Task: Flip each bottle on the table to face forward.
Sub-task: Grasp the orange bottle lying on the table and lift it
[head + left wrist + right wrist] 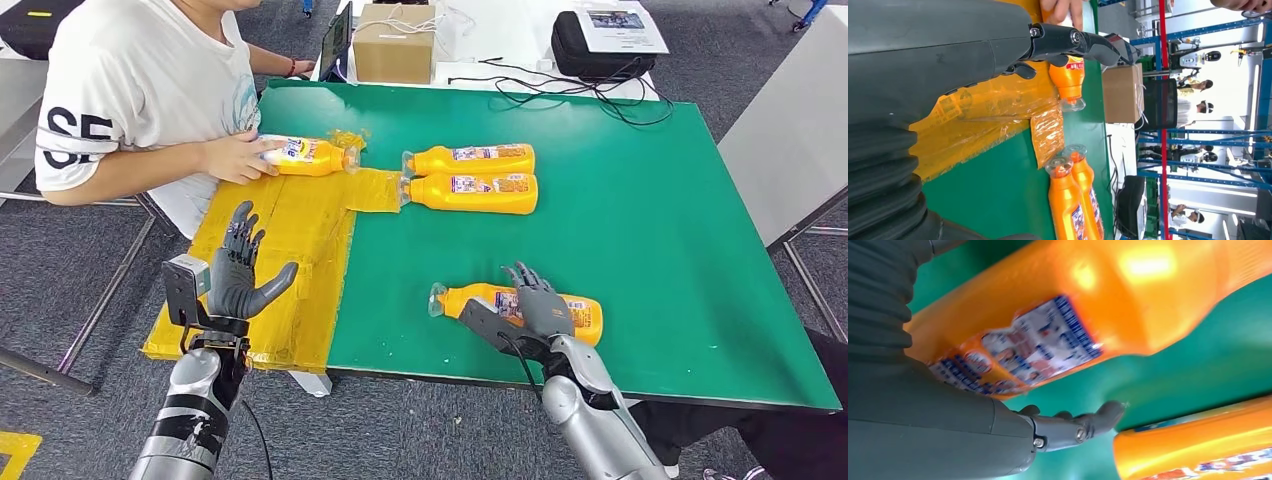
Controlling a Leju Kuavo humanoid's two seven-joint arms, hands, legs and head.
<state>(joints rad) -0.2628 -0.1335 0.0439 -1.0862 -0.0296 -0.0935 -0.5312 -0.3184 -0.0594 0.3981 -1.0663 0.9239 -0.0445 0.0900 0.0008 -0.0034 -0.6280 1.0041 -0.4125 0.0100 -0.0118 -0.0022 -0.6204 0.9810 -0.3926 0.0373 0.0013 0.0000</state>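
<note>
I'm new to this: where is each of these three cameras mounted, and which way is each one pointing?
Head view: high on the robot, looking forward and down at the green table; both silver arms show, left hand raised open, right hand on the nearest bottle.
Left wrist view: behind the left hand, looking across the yellow sheet toward the person's hand.
Right wrist view: behind the right hand, close to that bottle.
Shared: head and left wrist views both show the paired bottles.
</note>
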